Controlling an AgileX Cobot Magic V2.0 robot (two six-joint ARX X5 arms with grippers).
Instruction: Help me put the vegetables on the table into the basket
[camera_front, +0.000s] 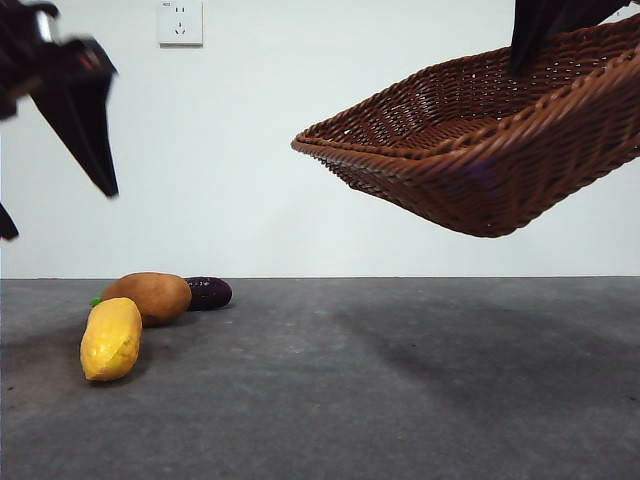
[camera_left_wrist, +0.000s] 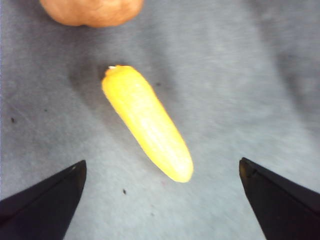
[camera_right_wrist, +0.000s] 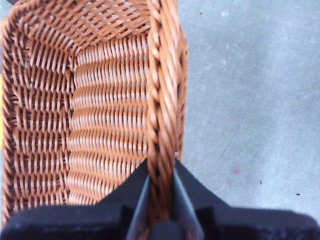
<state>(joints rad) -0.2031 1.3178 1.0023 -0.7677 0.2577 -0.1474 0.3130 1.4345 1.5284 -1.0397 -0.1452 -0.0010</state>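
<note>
The left gripper (camera_front: 75, 110) hung above the table's (camera_front: 360, 400) left side with its jaws spread wide, nothing between them. Below it lay the bumpy yellow vegetable (camera_front: 111, 338), near the left edge; the left wrist view showed it lying between the open jaws' line, well clear of both. Just behind it sat the orange-brown potato-like oval (camera_front: 152, 296), touching the dark purple eggplant (camera_front: 209, 292), which only the front view showed. On the right, the wicker basket (camera_front: 480, 150) hung tilted in the air, and the right wrist view showed the right gripper (camera_right_wrist: 161, 200) clamped narrowly on its braided rim
</note>
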